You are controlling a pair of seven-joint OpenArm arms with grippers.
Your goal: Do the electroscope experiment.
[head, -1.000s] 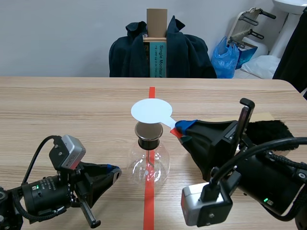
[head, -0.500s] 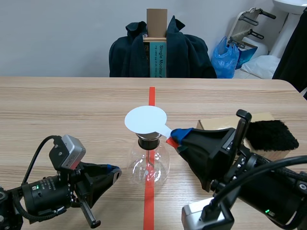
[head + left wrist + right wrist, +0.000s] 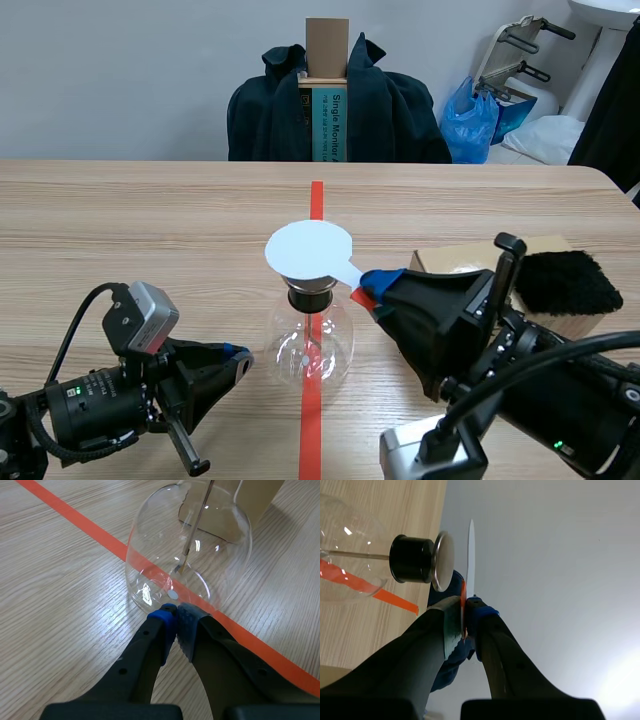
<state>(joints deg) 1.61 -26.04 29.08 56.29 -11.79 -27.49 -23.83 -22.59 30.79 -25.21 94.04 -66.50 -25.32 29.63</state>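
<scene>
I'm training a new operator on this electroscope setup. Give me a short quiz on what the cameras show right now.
1. True or false: the right gripper is shut on the handle of the white disc.
2. Where is the white disc? A) held just over the metal cap of the glass flask; B) lying flat beside the flask; C) inside the flask.
3. Short answer: what does the left gripper hold?

Key: 1 true. 2 A. 3 nothing; its fingers are shut on nothing, with the tips by the flask's base.
</scene>
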